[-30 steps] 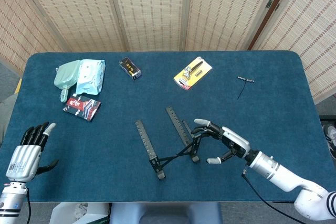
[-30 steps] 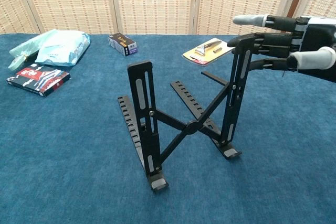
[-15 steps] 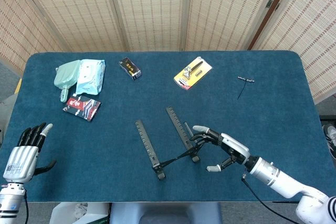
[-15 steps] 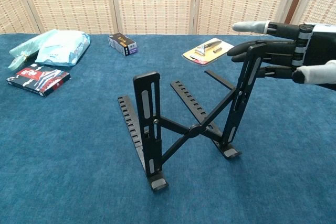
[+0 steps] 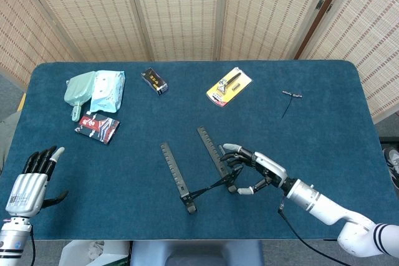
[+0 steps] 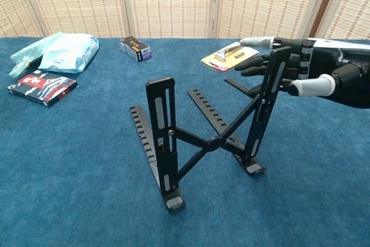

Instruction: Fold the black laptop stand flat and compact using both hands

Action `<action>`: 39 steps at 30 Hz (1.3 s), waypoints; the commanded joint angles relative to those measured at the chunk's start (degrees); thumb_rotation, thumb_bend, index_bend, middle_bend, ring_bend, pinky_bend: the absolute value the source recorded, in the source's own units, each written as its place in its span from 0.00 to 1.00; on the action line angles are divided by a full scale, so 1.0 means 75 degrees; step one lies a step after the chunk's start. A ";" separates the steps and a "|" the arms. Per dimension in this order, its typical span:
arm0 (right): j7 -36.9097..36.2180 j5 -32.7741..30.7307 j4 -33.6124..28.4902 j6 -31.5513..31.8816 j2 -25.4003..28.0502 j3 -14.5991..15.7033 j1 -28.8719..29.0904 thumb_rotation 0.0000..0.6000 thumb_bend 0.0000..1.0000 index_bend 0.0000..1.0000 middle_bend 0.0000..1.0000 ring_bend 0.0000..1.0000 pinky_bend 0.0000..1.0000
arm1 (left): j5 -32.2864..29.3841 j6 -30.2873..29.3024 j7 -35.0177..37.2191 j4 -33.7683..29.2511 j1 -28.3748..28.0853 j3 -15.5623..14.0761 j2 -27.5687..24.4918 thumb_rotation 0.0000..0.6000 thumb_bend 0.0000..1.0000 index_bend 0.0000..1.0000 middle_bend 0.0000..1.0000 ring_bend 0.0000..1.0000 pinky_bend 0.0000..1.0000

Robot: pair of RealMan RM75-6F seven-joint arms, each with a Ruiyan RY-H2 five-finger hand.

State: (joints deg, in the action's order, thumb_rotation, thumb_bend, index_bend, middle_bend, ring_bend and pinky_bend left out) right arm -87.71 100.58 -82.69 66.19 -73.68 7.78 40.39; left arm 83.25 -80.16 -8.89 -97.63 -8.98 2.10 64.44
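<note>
Head view: black laptop stand point(image 5: 201, 169) near the front middle of the blue table point(image 5: 324, 129), still unfolded, two slotted rails lying on the cloth and crossed struts between them. Chest view: stand point(image 6: 208, 137) upright on its feet, two vertical bars raised, an X-brace joining them low down. Right hand point(image 6: 300, 67) at the top of the right-hand bar, fingers point(image 6: 257, 62) held out nearly straight behind its upper end, thumb forward of it (firm grip or mere contact, cannot tell). Left hand point(image 5: 34, 179) at the near left edge of the table, well apart from the stand, fingers extended and apart, holding nothing. Farther back: pale green wipes packet point(image 5: 95, 90), small black box point(image 5: 154, 81), yellow carded tool point(image 5: 229, 86), red-and-black packet point(image 5: 98, 128).
</note>
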 commanded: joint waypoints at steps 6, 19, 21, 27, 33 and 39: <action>-0.0502 0.0084 0.0309 -0.0164 -0.0292 0.0222 0.0114 1.00 0.02 0.12 0.26 0.15 0.22 | -0.0004 0.0005 -0.0016 -0.0001 0.0002 -0.0008 -0.0001 1.00 0.17 0.00 0.05 0.06 0.00; -0.2028 0.0052 0.0418 -0.0278 -0.0297 0.0663 0.0170 1.00 0.02 0.12 0.26 0.15 0.28 | -0.0040 0.0274 0.0067 -0.0028 -0.0136 -0.0015 0.0018 1.00 0.17 0.00 0.05 0.06 0.00; -0.2119 0.0090 0.0423 -0.0255 -0.0281 0.0714 0.0174 1.00 0.02 0.12 0.26 0.15 0.29 | -0.0026 0.0305 0.0079 -0.0027 -0.0161 -0.0014 0.0012 1.00 0.17 0.00 0.05 0.06 0.00; -0.2231 0.0205 0.0383 -0.0150 -0.0205 0.0850 0.0184 1.00 0.02 0.12 0.26 0.15 0.32 | 0.0000 0.0429 0.0208 -0.0018 -0.0253 -0.0005 0.0000 1.00 0.17 0.00 0.05 0.06 0.00; -0.1867 -0.0006 0.0381 -0.0092 -0.0220 0.0747 0.0088 1.00 0.02 0.12 0.26 0.15 0.32 | 0.0134 0.0856 0.0863 0.0080 -0.0495 -0.0043 -0.0054 1.00 0.17 0.00 0.06 0.06 0.00; -0.1315 0.0027 0.0272 0.0099 -0.0088 0.0658 0.0042 1.00 0.02 0.12 0.26 0.15 0.32 | 0.0414 0.1414 0.1704 0.0042 -0.0834 -0.0149 -0.0225 1.00 0.17 0.00 0.06 0.06 0.00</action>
State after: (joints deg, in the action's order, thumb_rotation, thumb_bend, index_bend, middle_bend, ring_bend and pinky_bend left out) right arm -98.75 100.68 -80.33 66.38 -74.74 13.00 40.87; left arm 85.47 -70.81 2.43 -97.23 -14.27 1.35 63.27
